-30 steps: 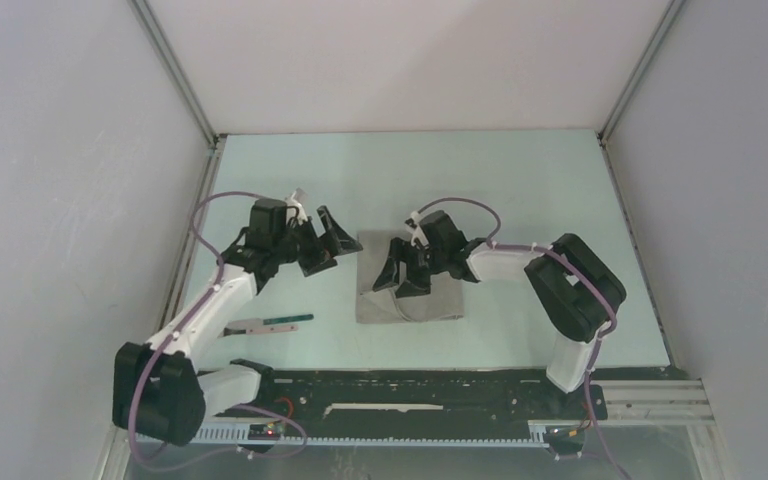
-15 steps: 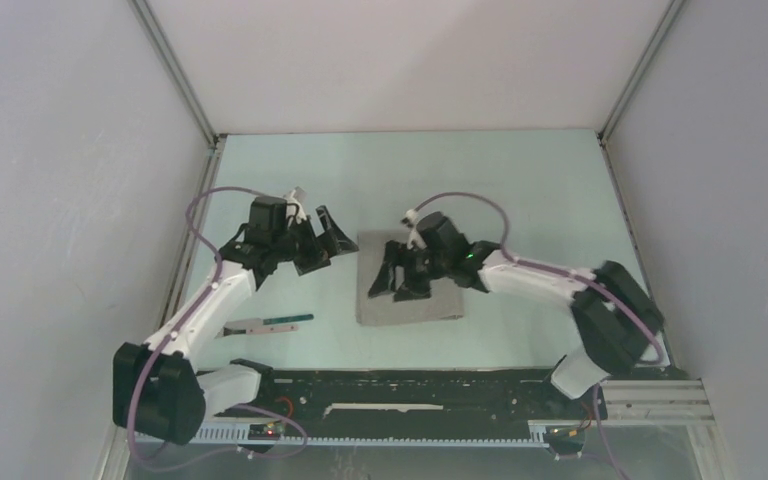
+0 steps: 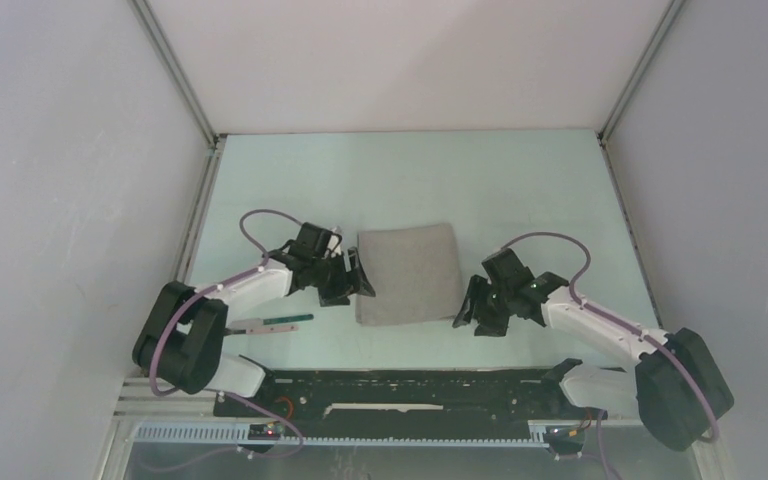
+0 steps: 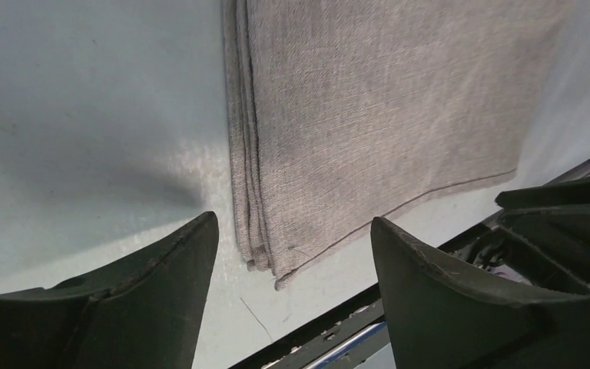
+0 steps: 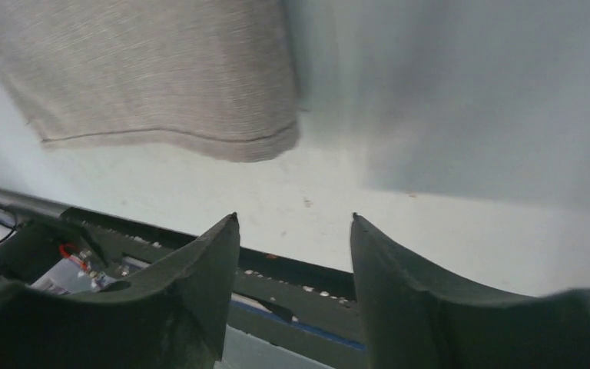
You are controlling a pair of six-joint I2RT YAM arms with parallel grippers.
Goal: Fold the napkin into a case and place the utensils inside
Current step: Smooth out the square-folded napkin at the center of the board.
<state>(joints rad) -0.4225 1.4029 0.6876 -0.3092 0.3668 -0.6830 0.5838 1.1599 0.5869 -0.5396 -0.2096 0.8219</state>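
Observation:
The light grey napkin [image 3: 407,272] lies folded flat in several layers in mid-table; its stacked left edge [image 4: 243,184] shows in the left wrist view. My left gripper [image 3: 352,280] hovers low at the napkin's near left corner, open, with nothing gripped [image 4: 292,224]. My right gripper [image 3: 472,312] is just off the napkin's near right corner [image 5: 265,142], open and empty [image 5: 293,219]. The utensils [image 3: 272,323] lie on the table left of the napkin, a thin dark green handle beside a pale piece, apart from both grippers.
The black rail with the arm bases [image 3: 410,390] runs along the near table edge, close below both grippers. Grey walls [image 3: 80,200] enclose the pale green table [image 3: 410,180] on three sides.
The right arm has left the top of the napkin. The left gripper came down to its near left corner, the right swung off to its near right corner. Both jaws narrowed slightly.

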